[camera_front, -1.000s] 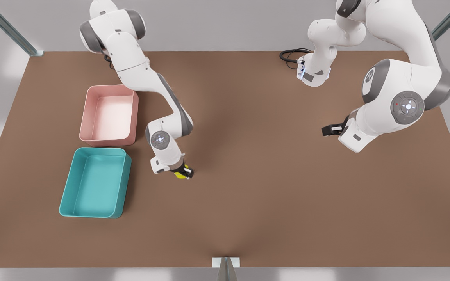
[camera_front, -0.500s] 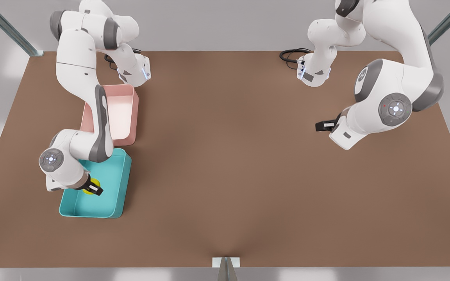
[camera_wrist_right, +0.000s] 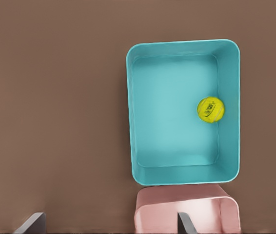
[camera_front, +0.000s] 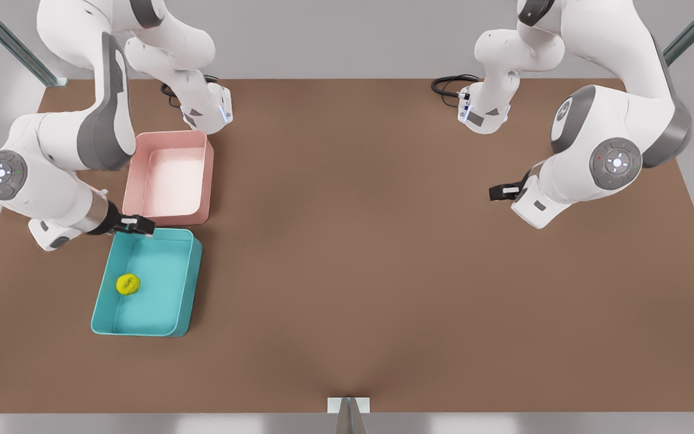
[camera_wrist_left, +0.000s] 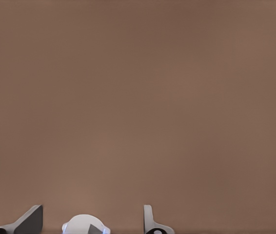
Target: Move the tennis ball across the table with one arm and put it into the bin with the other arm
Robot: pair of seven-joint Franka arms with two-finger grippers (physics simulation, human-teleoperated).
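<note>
The tennis ball (camera_front: 128,284) lies loose inside the teal bin (camera_front: 187,283), so the right gripper (camera_front: 140,226) hangs released above the bin's far rim, while the left gripper (camera_front: 501,192) waits released over bare counter (camera_front: 371,259).

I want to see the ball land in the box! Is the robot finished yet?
It looks finished. The tennis ball lies loose on the floor of the teal bin, near one long wall. Nothing is in hand: the right gripper hangs open above the bin's far rim, beside the pink tray, and the left gripper waits open over bare table. Nothing seems left.
</note>
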